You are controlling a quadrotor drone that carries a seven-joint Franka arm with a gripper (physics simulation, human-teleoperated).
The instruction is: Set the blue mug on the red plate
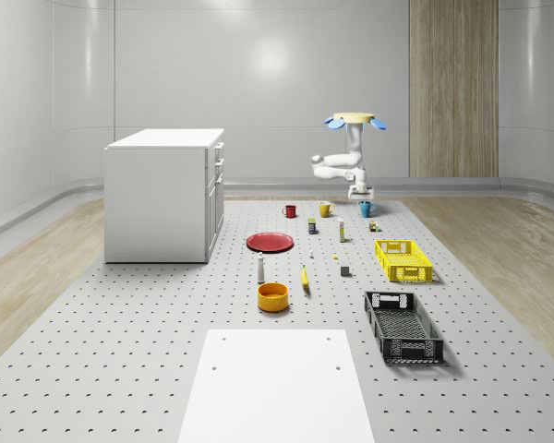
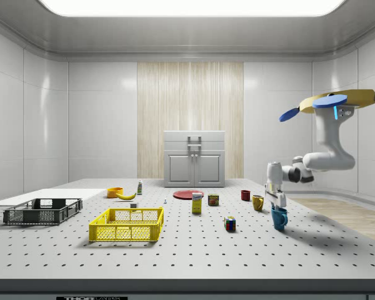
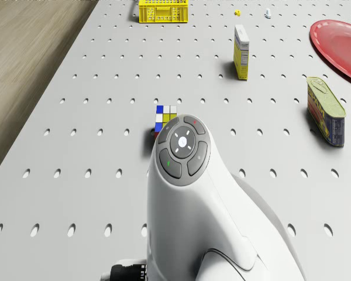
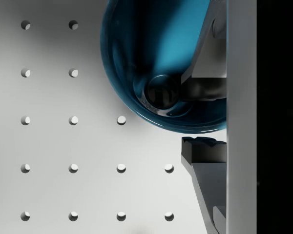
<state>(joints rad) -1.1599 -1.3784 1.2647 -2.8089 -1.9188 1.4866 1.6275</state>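
Item, nearest my wrist camera: blue mug (image 4: 156,63), upright on the perforated table (image 4: 63,146), well apart from the red plate (image 1: 270,242). My gripper (image 4: 198,114) straddles its rim, one finger inside, one outside, still open around the wall. Drone (image 2: 337,100) hovers above. Judged rigid, light, glossy, likely slippery; hold the rim wall squarely.

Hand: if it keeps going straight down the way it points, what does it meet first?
The blue mug: the hand straddles its rim, one finger inside. Below is the perforated table.
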